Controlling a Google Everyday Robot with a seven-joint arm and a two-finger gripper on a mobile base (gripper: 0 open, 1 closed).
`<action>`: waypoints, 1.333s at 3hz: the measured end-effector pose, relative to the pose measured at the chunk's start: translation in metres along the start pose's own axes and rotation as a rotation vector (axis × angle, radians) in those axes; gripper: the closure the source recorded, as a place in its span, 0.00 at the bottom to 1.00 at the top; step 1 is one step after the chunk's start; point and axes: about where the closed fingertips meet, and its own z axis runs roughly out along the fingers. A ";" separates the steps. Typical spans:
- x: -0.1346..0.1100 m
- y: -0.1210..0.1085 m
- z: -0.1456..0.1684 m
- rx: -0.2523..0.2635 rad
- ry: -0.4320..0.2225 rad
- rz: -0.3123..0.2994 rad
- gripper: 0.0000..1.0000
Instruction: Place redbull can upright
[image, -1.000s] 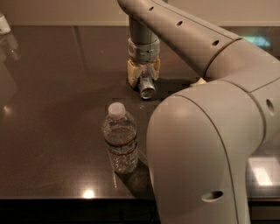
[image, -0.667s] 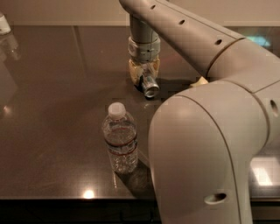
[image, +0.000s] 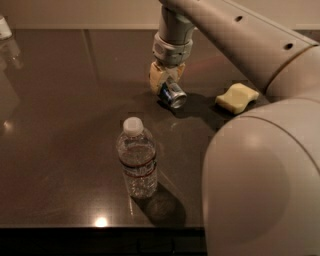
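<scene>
The redbull can (image: 172, 95) is slim, silver and dark blue, and lies tilted with its shiny end facing the camera, at or just above the dark table (image: 65, 125). My gripper (image: 165, 82) comes down from above at the table's middle back, and its yellowish fingers (image: 156, 78) are closed around the can's body. Whether the can touches the table cannot be told.
A clear plastic water bottle (image: 137, 157) with a white cap stands upright in front of the can. A yellow sponge (image: 237, 97) lies to the right of the can. My large pale arm fills the right side. A white object (image: 4, 27) sits at the far left back.
The gripper with the can has shifted slightly to the right and the can has turned a little. The water bottle has not moved.
</scene>
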 end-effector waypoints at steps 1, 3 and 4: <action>0.003 0.015 -0.028 -0.080 -0.146 -0.159 1.00; 0.010 0.043 -0.077 -0.183 -0.450 -0.386 1.00; 0.012 0.053 -0.090 -0.207 -0.606 -0.426 1.00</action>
